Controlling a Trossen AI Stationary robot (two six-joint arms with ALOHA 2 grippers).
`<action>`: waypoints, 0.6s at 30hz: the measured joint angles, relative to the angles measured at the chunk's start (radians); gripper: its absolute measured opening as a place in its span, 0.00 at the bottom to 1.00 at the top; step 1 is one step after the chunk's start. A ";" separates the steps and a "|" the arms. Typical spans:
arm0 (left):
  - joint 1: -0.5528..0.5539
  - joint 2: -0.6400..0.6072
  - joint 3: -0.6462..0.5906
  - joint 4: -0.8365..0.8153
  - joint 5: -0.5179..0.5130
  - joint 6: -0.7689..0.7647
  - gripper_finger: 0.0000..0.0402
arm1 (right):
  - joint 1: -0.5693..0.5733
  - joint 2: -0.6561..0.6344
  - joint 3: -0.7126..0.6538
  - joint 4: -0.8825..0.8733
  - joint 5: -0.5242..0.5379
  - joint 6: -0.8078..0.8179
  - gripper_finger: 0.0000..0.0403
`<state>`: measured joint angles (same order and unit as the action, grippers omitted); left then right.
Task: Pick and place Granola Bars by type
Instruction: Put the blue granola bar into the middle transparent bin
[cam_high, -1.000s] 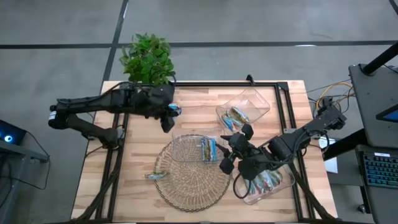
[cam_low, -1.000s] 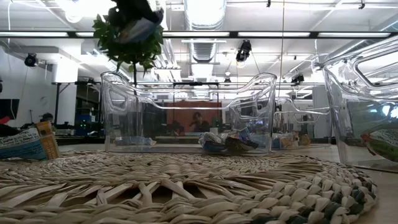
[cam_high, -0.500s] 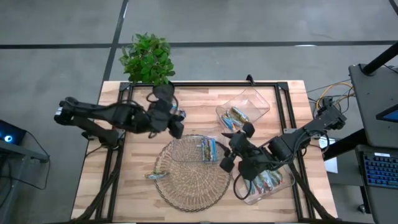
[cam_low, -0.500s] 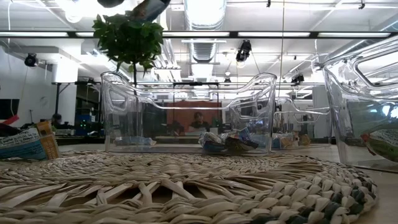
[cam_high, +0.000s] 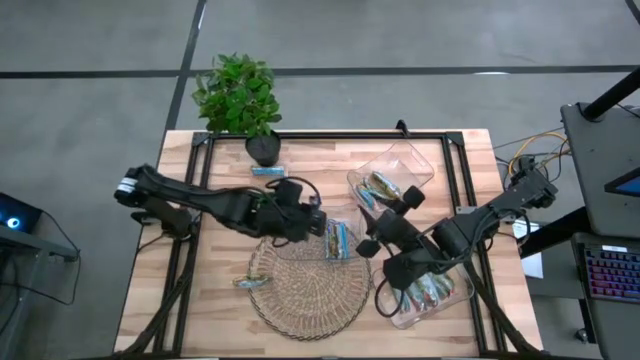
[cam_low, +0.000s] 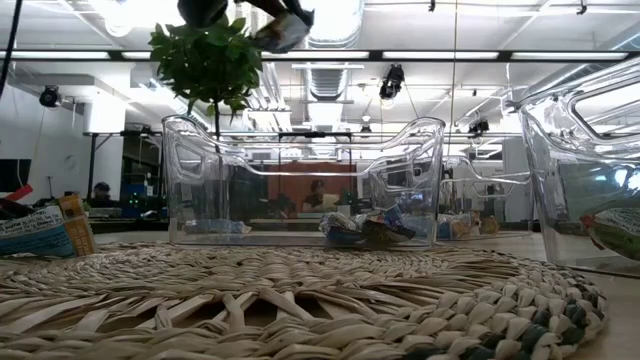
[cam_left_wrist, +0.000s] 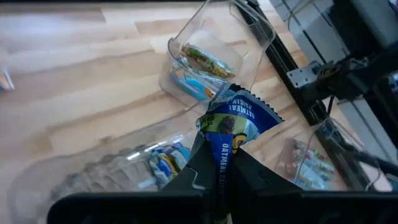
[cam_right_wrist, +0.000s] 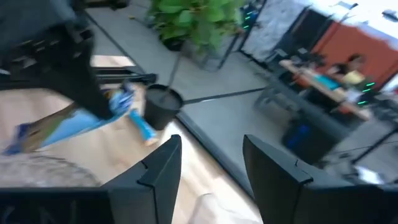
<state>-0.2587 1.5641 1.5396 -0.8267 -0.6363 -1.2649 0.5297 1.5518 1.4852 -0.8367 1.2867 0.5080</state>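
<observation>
Over the wicker mat's clear tray (cam_high: 318, 240), left gripper (cam_left_wrist: 219, 180) pinches a blue oatmeal bar (cam_left_wrist: 233, 124), matching blues below; right gripper (cam_high: 385, 238) waits half-open, empty.

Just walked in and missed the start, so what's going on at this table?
The robot is sorting granola bars into clear trays. The left end effector is shut on a blue bar and carries it above the tray on the woven mat, which already holds blue bars. The right end effector waits open beside that tray. One bar lies near the plant pot, another at the mat's edge.
</observation>
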 joint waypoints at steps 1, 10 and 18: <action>-0.001 0.014 0.008 0.000 -0.001 -0.024 0.00 | 0.000 0.000 0.000 -0.014 0.018 0.000 0.40; -0.010 0.111 0.046 -0.006 -0.001 -0.216 0.00 | 0.000 -0.001 0.000 -0.150 0.086 0.010 0.40; -0.008 0.175 0.044 -0.082 0.042 -0.387 0.00 | -0.005 -0.001 -0.004 -0.156 0.130 0.011 0.40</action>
<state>-0.2671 1.7394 1.5833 -0.9091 -0.5940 -1.6523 0.5251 1.5509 1.4815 -0.9932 1.4170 0.5190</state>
